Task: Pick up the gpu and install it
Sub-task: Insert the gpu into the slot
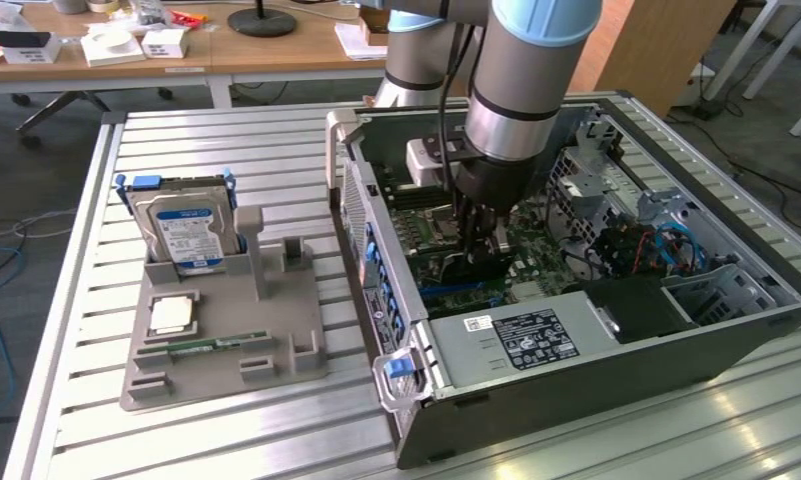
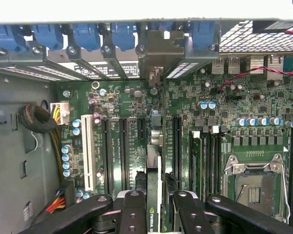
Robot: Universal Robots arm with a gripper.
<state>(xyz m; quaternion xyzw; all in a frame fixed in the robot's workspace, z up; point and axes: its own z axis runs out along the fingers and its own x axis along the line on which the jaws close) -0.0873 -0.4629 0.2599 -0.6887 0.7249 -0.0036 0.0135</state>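
The gpu shows edge-on in the wrist view as a thin dark blade with a green logo. It runs away from the gripper to its silver bracket at the case's rear slot openings. My gripper is shut on the card, with one black finger on each side of it. The card stands over the long black slots of the green motherboard; I cannot tell whether it sits in one. In the exterior view the gripper reaches down inside the open computer case, low over the motherboard.
On the exterior view's left, a grey holder carries an upright hard drive, a square chip and a green RAM stick. The case's walls, power supply, blue latches and cable bundle crowd the gripper.
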